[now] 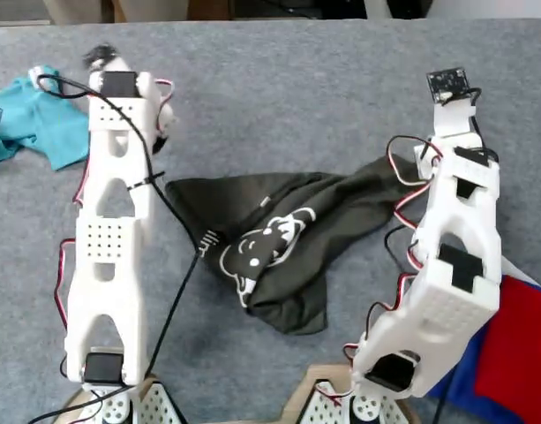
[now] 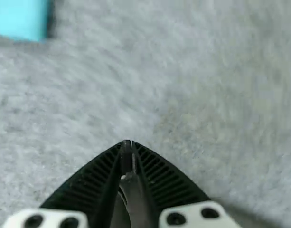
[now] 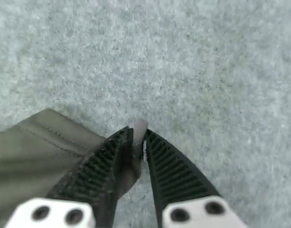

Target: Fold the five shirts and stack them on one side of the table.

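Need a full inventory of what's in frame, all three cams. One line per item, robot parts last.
dark olive shirt: one, dark olive with a white cartoon print, crumpled mid-table between the arms
teal shirt: one, teal, far left part of the table, beside the left arm
red cloth: one, red, near right corner, partly behind the right arm
blue cloth: one, blue, at the red cloth's edge
table: one, grey carpet-like surface
left arm: one, white
right arm: one, white
left end effector: black fingers, shut on nothing, over bare table
right end effector: black fingers, shut on the dark olive shirt's edge
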`<move>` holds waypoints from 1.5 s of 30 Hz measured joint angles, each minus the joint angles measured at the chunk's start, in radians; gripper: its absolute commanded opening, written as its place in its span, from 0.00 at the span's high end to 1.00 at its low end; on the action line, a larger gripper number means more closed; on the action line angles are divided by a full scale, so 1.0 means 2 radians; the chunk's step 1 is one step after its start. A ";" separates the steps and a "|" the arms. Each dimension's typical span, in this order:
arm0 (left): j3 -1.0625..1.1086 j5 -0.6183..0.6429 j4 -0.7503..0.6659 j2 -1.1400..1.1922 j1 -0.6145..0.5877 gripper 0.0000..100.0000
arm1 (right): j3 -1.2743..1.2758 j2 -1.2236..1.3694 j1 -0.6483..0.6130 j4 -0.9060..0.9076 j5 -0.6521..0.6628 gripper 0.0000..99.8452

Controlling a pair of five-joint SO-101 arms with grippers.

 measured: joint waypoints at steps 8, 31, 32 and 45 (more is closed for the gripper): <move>0.246 -0.123 0.000 -0.186 0.091 0.98 | -0.002 0.008 0.000 0.000 -0.002 1.00; 0.578 -0.080 -0.103 -0.360 0.170 0.85 | -0.002 0.008 0.000 0.000 -0.002 1.00; 0.578 -0.080 -0.104 -0.360 0.176 0.85 | -0.002 0.008 0.000 0.000 -0.002 1.00; 0.694 -0.089 -0.214 -0.360 0.193 0.85 | -0.002 0.008 0.000 0.000 -0.002 1.00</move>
